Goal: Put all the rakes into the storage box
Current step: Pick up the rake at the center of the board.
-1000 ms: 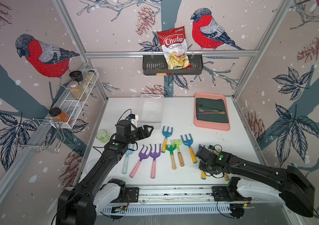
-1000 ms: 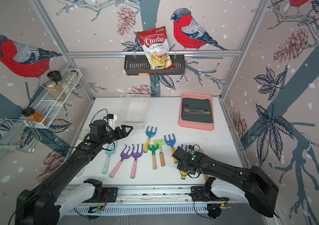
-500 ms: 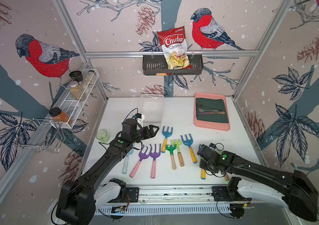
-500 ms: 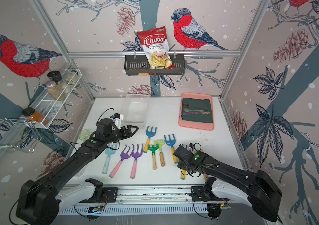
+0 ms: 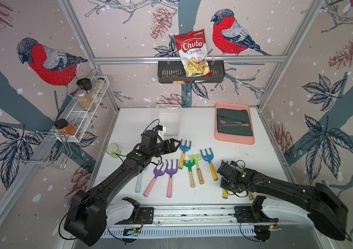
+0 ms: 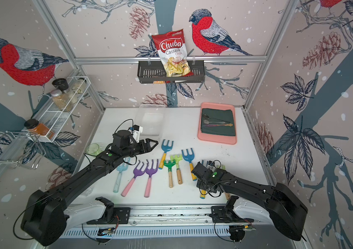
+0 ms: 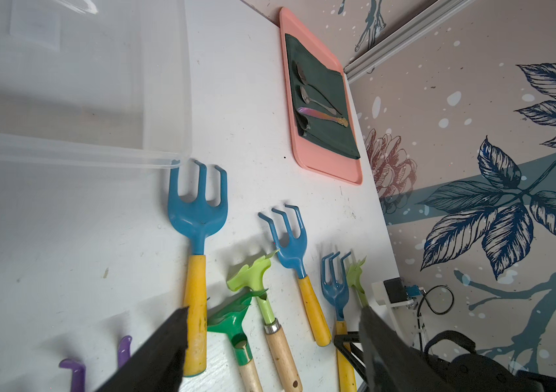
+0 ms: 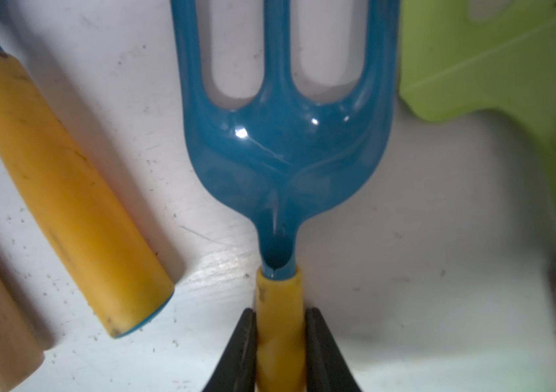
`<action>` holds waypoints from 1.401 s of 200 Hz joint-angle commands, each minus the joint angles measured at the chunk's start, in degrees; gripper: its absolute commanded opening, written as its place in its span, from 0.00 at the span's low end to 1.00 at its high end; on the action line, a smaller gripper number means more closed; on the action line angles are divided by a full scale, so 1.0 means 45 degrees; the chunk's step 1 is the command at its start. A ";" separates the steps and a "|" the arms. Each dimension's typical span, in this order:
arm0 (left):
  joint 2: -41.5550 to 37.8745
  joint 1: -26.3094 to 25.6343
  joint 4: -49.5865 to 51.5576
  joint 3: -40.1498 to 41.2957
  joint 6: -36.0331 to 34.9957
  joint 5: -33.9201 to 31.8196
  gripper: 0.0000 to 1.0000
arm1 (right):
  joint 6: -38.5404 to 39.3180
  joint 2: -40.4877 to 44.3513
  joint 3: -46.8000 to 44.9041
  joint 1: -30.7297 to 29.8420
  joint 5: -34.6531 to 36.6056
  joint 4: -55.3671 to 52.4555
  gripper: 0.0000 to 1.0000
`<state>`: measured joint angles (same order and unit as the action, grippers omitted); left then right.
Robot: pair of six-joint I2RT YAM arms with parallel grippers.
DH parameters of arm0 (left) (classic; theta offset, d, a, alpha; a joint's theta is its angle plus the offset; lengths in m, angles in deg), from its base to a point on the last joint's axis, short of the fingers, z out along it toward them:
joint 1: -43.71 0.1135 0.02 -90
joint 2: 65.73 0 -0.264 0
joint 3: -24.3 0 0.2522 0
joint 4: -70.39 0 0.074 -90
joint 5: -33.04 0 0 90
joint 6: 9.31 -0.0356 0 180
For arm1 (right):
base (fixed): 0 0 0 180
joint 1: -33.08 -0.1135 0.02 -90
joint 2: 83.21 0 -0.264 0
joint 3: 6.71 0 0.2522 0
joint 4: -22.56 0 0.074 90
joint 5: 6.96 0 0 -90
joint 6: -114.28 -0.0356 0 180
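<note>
Several toy rakes lie in a row on the white table. My right gripper [image 8: 280, 315] is shut on the yellow handle of a blue-headed rake [image 8: 283, 152] second from the row's right end. In both top views the arm hides most of this rake, and its handle end [image 5: 225, 195] [image 6: 203, 194] pokes out. It sits low at the table. The clear storage box [image 5: 168, 118] [image 6: 149, 120] [image 7: 66, 85] stands at the back, with nothing in it. My left gripper [image 5: 176, 143] [image 7: 273, 312] hangs open and holds nothing, just in front of the box's near corner, beside another blue rake [image 5: 184, 153].
Left of the held one lie a blue rake [image 5: 209, 161], a lime one [image 5: 197, 166], a green one [image 5: 189, 172], two purple ones [image 5: 164, 174] and a pale blue one [image 5: 138, 183]. A pink tray [image 5: 233, 141] with cloth and spoons sits back right. A green cup [image 5: 113, 149] stands left.
My left gripper has moved to the right, up to the box's near corner. My right gripper has shifted slightly and closed on the yellow handle.
</note>
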<state>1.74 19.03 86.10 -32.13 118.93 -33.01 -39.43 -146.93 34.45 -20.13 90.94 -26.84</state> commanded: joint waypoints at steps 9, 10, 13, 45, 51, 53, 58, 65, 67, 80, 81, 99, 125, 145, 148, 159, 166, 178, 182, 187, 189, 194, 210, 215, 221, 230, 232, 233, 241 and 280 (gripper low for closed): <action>0.0212 -0.0296 -0.1060 -0.0230 0.0600 0.0184 0.75 | 0.0342 0.0441 0.0731 -0.0005 0.0111 -0.0647 0.25; 0.0218 -0.0296 -0.1070 -0.0237 0.0602 0.0185 0.74 | 0.0345 0.0455 0.0759 -0.0008 0.0125 -0.0670 0.25; 0.0274 -0.0344 -0.1076 -0.0281 0.0631 0.0218 0.74 | 0.0374 0.0509 0.0852 -0.0001 0.0169 -0.0732 0.25; 0.0878 -0.0785 -0.1167 -0.0903 0.0660 0.0490 0.71 | 0.0983 0.0840 0.2027 0.0164 0.0322 -0.1126 0.24; 0.0962 -0.0863 -0.1205 -0.0999 0.0688 0.0549 0.71 | 0.1204 0.0805 0.2249 0.0240 0.0317 -0.1045 0.24; 0.0997 -0.0872 -0.1228 -0.1033 0.0698 0.0556 0.71 | 0.1284 0.0788 0.2339 0.0252 0.0310 -0.1006 0.24; 0.1051 -0.0943 -0.1298 -0.1100 0.0749 0.0604 0.71 | 0.1496 0.0741 0.2519 0.0298 0.0267 -0.0890 0.24; 0.1119 -0.1002 -0.1435 -0.1159 0.0833 0.0670 0.70 | 0.1848 0.0609 0.2808 0.0378 0.0204 -0.0669 0.24; 0.1126 -0.1009 -0.1481 -0.1161 0.0861 0.0698 0.70 | 0.1958 0.0568 0.2869 0.0398 0.0184 -0.0585 0.24; 0.1142 -0.1102 -0.1823 -0.1161 0.1095 0.0753 0.69 | 0.2627 0.0202 0.3422 0.0549 -0.0061 -0.0135 0.24; 0.1142 -0.1109 -0.1852 -0.1151 0.1113 0.0743 0.69 | 0.2679 0.0160 0.3462 0.0562 -0.0078 -0.0122 0.24; 0.1267 -0.1193 -0.2269 -0.1151 0.1334 0.1020 0.64 | 0.3300 -0.0674 0.4338 0.0822 -0.0316 0.0143 0.23; 0.1592 -0.1322 -0.2403 -0.1316 0.1385 0.1349 0.60 | 0.4236 -0.2093 0.5559 0.1052 -0.0912 0.0456 0.23; 0.1707 -0.1321 -0.2590 -0.1317 0.1533 0.1506 0.60 | 0.4719 -0.2997 0.6268 0.1126 -0.1366 0.0720 0.22; 0.1722 -0.1339 -0.2625 -0.1290 0.1572 0.1563 0.60 | 0.4788 -0.3138 0.6357 0.1139 -0.1441 0.0787 0.22; 0.1781 -0.1340 -0.2740 -0.1267 0.1693 0.1683 0.60 | 0.5028 -0.3551 0.6640 0.1160 -0.1737 0.1039 0.22; 0.1822 -0.1345 -0.2785 -0.1235 0.1734 0.1745 0.60 | 0.5191 -0.3840 0.6853 0.1161 -0.1921 0.1170 0.22; 0.1888 -0.1349 -0.2744 -0.1202 0.1776 0.1799 0.60 | 0.5362 -0.4350 0.7310 0.1169 -0.2152 0.1185 0.21; 0.1912 -0.1338 -0.2707 -0.1183 0.1786 0.1779 0.60 | 0.5370 -0.4535 0.7474 0.1151 -0.2180 0.1179 0.21; 0.1950 -0.1340 -0.2556 -0.1181 0.1777 0.1719 0.60 | 0.5387 -0.4759 0.7670 0.1135 -0.2260 0.1146 0.21; 0.1959 -0.1347 -0.2454 -0.1181 0.1776 0.1688 0.60 | 0.5401 -0.4851 0.7747 0.1115 -0.2282 0.1153 0.20; 0.2012 -0.1340 -0.2279 -0.1190 0.1740 0.1622 0.60 | 0.5405 -0.5017 0.7920 0.1078 -0.2352 0.1184 0.20; 0.2117 -0.1340 -0.1929 -0.1061 0.1750 0.1532 0.60 | 0.5351 -0.5430 0.8284 0.0927 -0.2420 0.1459 0.20; 0.2118 -0.1337 -0.1883 -0.0991 0.1802 0.1492 0.60 | 0.5302 -0.5521 0.8345 0.0895 -0.2464 0.1545 0.20; 0.2118 -0.1339 -0.1914 -0.0891 0.1848 0.1463 0.60 | 0.5277 -0.5637 0.8431 0.0888 -0.2559 0.1656 0.20; 0.2128 -0.1341 -0.1868 -0.0781 0.1873 0.1327 0.60 | 0.5265 -0.5783 0.8579 0.0853 -0.2661 0.1785 0.20; 0.2120 -0.1348 -0.1828 -0.0773 0.1874 0.1258 0.60 | 0.5268 -0.5825 0.8628 0.0849 -0.2656 0.1791 0.20; 0.2119 -0.1349 -0.1786 -0.0772 0.1864 0.1230 0.60 | 0.5259 -0.5842 0.8643 0.0839 -0.2655 0.1799 0.20; 0.2153 -0.1340 -0.1575 -0.0770 0.1819 0.1051 0.60 | 0.5267 -0.5992 0.8830 0.0795 -0.2645 0.1776 0.20; 0.2369 -0.1331 -0.0487 -0.1175 0.1325 0.0244 0.60 | 0.5375 -0.6465 0.9418 0.0544 -0.2749 0.1761 0.19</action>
<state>11.94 13.17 80.99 -36.31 126.73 -28.99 -16.15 -175.30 75.67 -17.18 79.60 -20.26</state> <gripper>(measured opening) 0.598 0.261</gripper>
